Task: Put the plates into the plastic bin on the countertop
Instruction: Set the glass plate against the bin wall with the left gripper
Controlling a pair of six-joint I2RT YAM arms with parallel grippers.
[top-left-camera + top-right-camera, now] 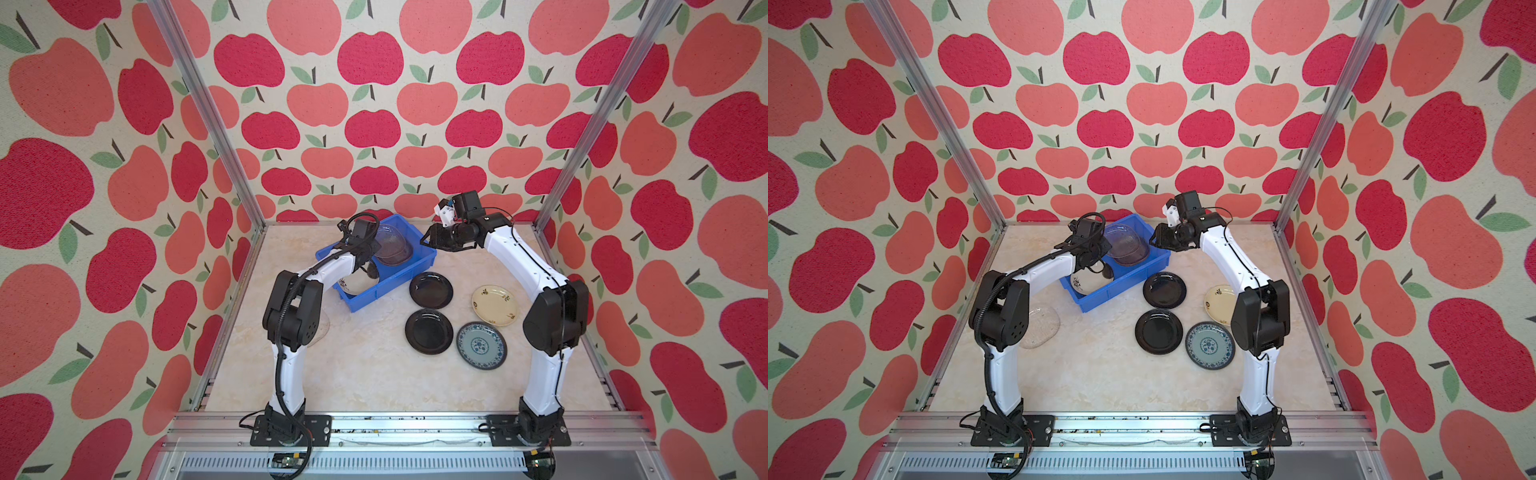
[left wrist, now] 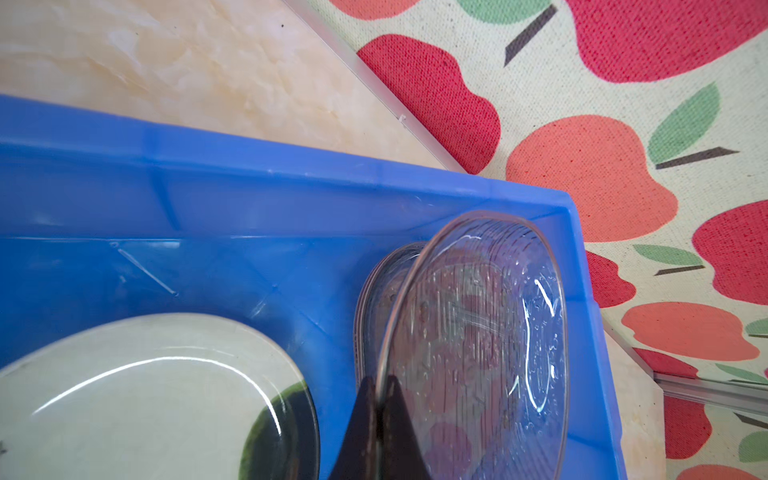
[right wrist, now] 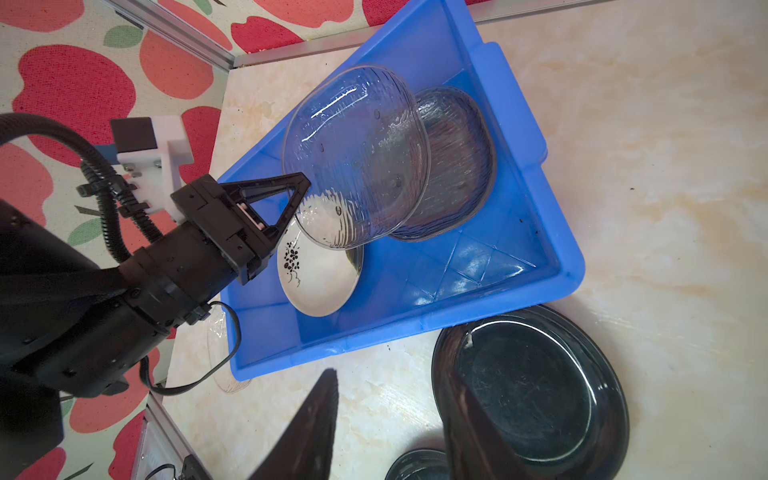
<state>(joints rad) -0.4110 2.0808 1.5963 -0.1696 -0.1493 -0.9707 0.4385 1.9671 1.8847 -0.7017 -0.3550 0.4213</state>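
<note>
Aloft, left gripper (image 2: 377, 399) pinches a glass plate (image 3: 357, 153) by its rim, bin (image 3: 519, 124) below; right gripper (image 1: 429, 241) opposite stands part-open, empty.

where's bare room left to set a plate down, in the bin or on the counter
In the blue bin, the floor between the white plate and the glass stack is bare. On the countertop, the patch between the front rail and the black plates is free. Crowded: right of the bin, those two plus the cream plate and the blue-white plate.
</note>
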